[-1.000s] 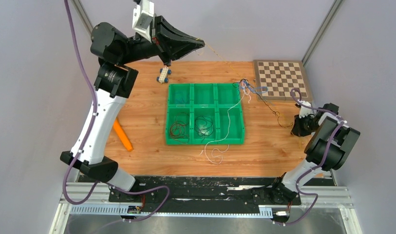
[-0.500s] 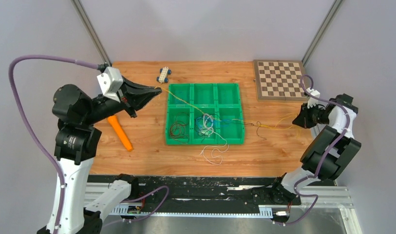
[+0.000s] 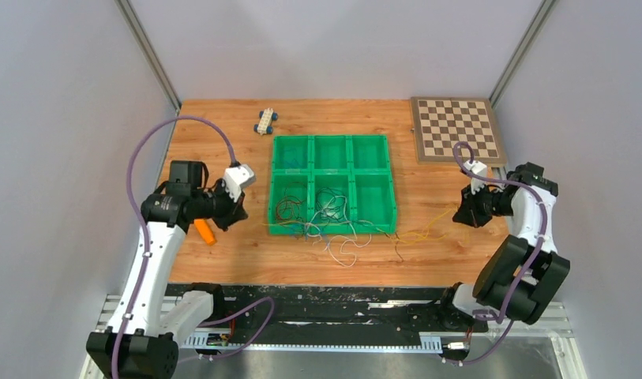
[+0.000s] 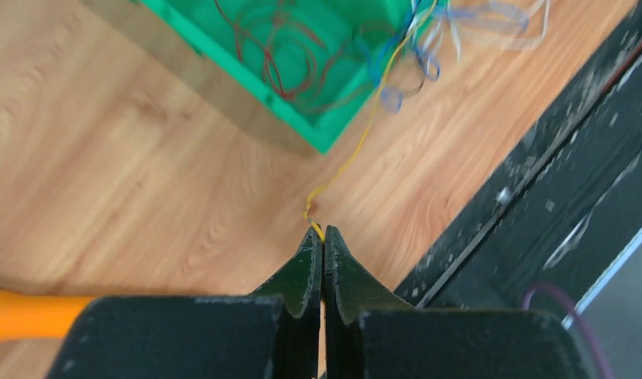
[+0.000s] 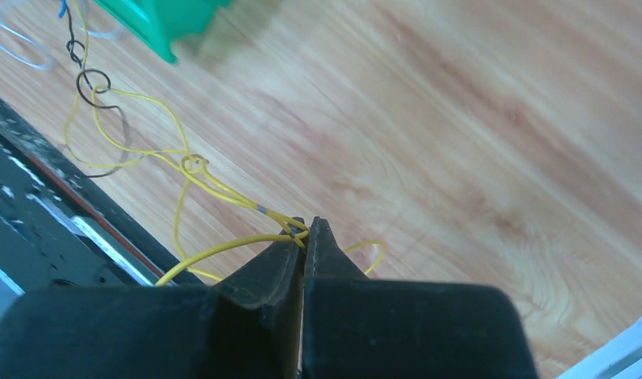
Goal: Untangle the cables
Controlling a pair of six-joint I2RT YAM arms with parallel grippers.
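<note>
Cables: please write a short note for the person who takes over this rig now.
Left gripper: shut on the yellow cable's end, left of the green tray.
Right gripper: shut on the yellow cable, right of the tray.
Tangle of blue, white and yellow lies over the tray's near wall; dark red cable in the near-left compartment.
Done: yellow stretched out. Left: free it, separate the rest.

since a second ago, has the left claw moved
Yes. The left claw came from above the toy car at the far edge toward the near side, and now sits beside the left wall of the green tray, shut on the yellow cable.
</note>
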